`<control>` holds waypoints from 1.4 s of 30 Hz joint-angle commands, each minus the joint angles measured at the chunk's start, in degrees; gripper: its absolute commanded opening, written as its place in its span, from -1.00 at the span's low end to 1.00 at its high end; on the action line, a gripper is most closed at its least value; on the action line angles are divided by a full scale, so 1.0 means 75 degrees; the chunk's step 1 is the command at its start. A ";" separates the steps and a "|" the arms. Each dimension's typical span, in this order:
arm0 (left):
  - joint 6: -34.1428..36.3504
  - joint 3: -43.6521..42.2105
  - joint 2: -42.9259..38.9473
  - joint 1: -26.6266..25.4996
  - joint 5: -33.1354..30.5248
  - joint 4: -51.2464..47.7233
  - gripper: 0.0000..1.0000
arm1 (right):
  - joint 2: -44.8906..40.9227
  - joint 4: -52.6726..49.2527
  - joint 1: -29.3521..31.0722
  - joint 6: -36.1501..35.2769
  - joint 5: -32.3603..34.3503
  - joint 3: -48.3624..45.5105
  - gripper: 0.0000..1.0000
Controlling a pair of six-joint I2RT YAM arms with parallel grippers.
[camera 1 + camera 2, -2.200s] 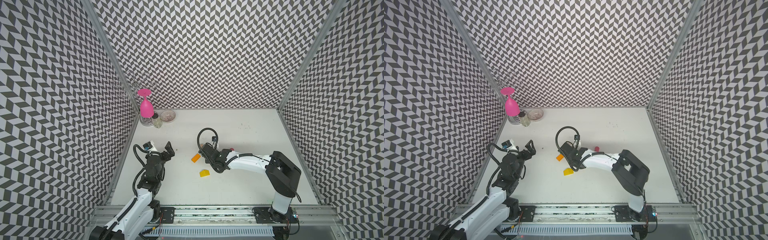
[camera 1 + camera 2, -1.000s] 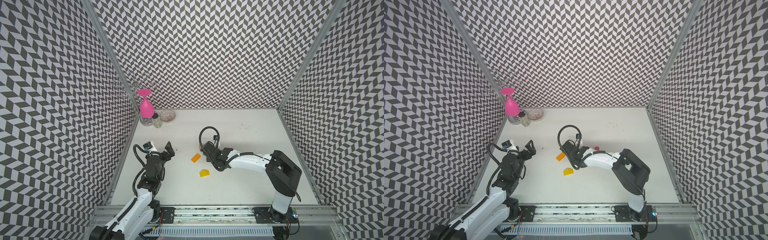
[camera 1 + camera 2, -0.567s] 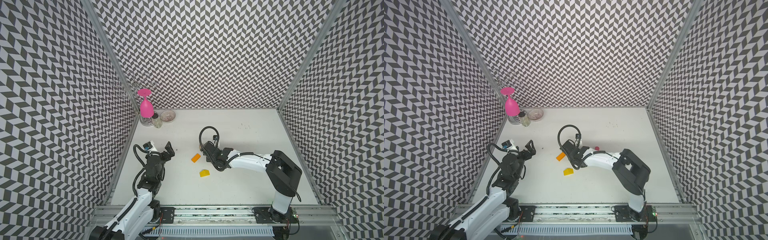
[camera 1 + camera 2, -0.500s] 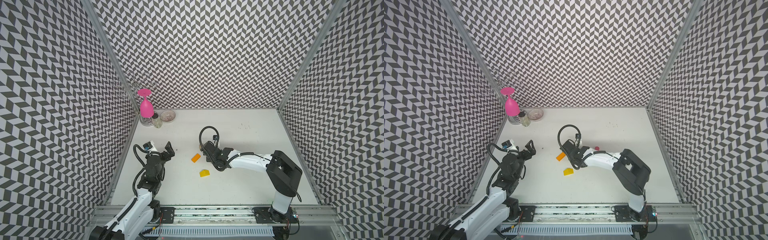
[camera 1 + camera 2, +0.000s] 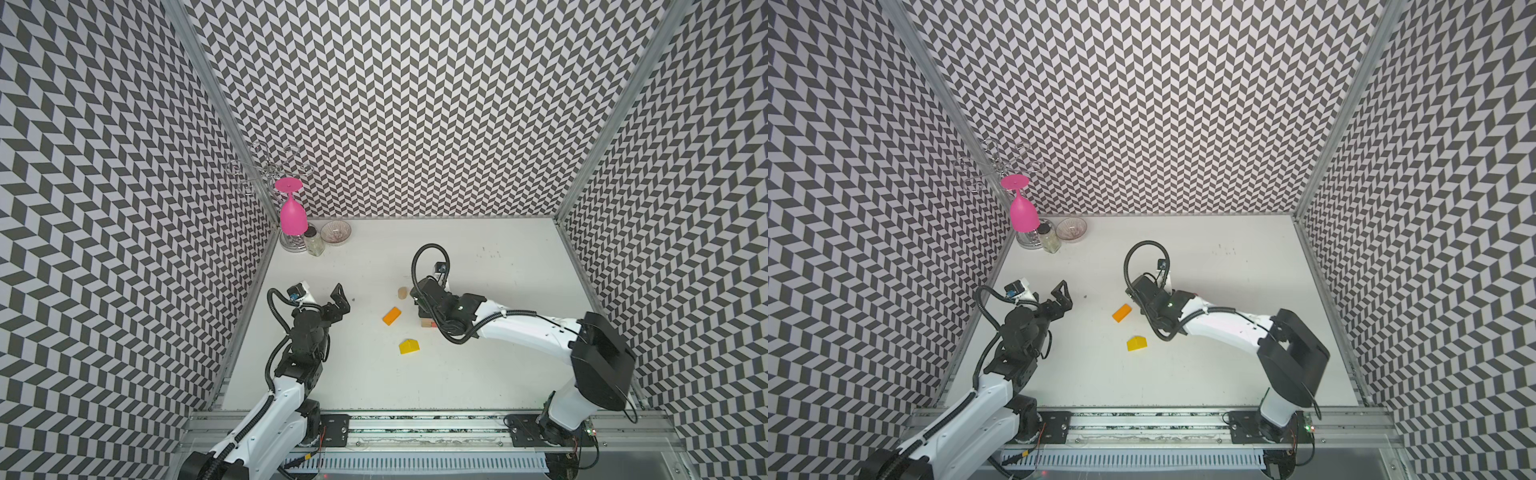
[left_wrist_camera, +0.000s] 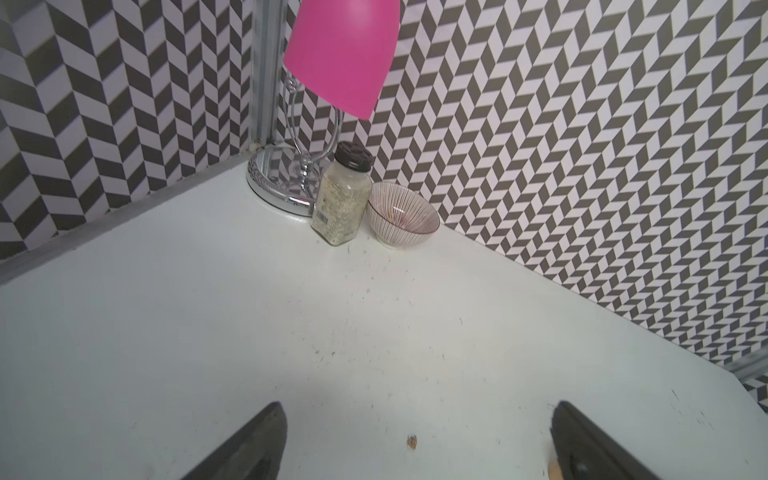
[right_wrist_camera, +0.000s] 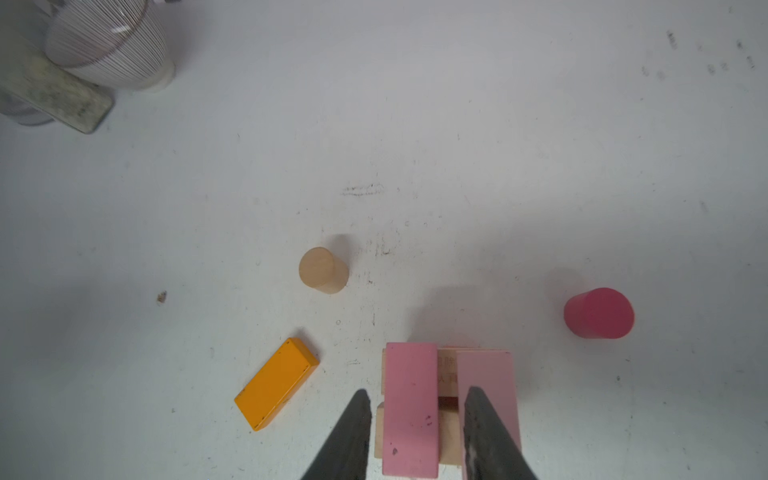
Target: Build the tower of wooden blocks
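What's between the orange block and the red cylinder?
A small stack: two pink blocks lying on tan ones. The right wrist view shows it between the orange block and red cylinder.

**A:** What are the arms made of, by the look of them?

**B:** The left arm and right arm both have glossy white shells with black joints. Each stands on a black base plate bolted to the mounting rail. The right arm's joint nearest the rail is a bulky black box.

**A:** Cables?

**B:** Black corrugated hose. It forms a tall loop at the right arm's end farthest from the rail. The left arm has a smaller bend of hose.

**A:** Any markings?

**B:** There is a small white camera box with a blue spot far from the rail on the left arm. The left gripper and right gripper have matte dark-grey fingers that taper to blunt tips.
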 commanded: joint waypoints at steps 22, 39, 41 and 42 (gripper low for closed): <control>-0.0001 0.2040 0.3588 -0.3444 0.0629 -0.0819 1.00 | -0.1105 0.2037 -0.1745 -0.1146 -0.1304 -0.2611 -0.31; 0.0160 0.2433 0.4166 -0.3808 0.0383 -0.0907 1.00 | -0.0754 0.2568 -0.1689 -0.1346 -0.2404 -0.2585 -0.36; 0.0207 0.2459 0.4212 -0.3824 0.0410 -0.0878 1.00 | -0.0722 0.2567 -0.1664 -0.1339 -0.2417 -0.2561 -0.36; 0.0216 0.2480 0.4254 -0.3857 0.0412 -0.0877 1.00 | -0.0709 0.2568 -0.1652 -0.1340 -0.2427 -0.2543 -0.36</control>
